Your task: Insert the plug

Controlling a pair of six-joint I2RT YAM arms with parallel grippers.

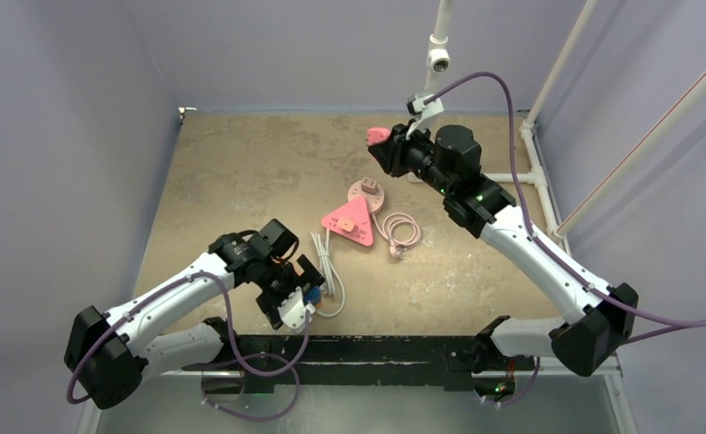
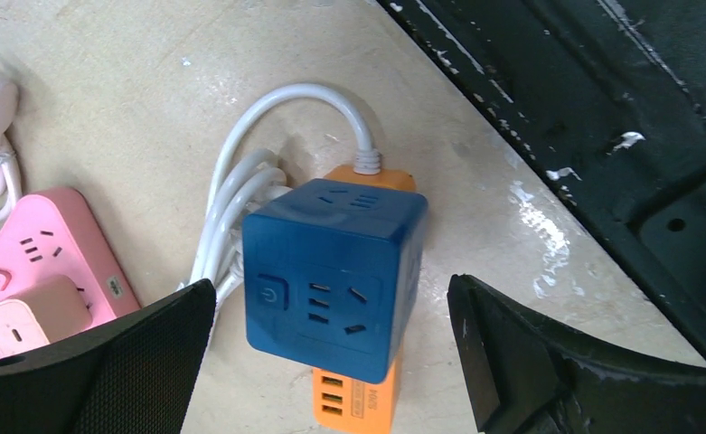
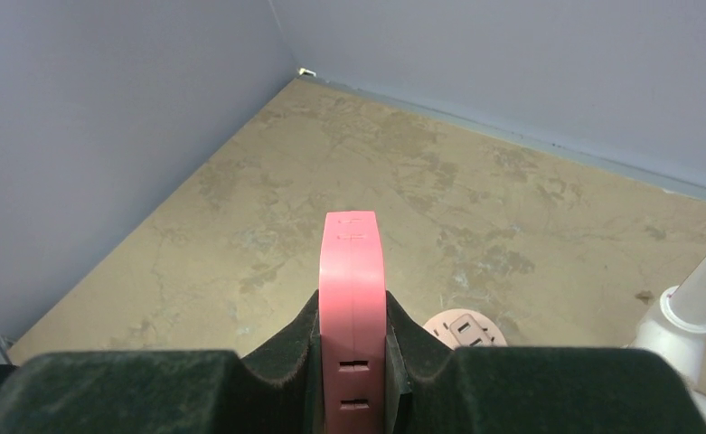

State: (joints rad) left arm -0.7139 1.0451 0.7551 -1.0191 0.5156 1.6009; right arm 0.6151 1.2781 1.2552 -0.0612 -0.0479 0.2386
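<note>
Your tan table carries these things: a pink triangular power strip mid-table, a round pink socket just behind, a coiled pink cable beside it, a bundled white cord, and a blue cube socket.

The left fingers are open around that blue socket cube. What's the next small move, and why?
Probably close the left fingers on the blue socket cube to steady it. They stand wide on either side of it, not touching. Meanwhile the right fingers grip a pink block held up above the table, well away from the cube.
</note>
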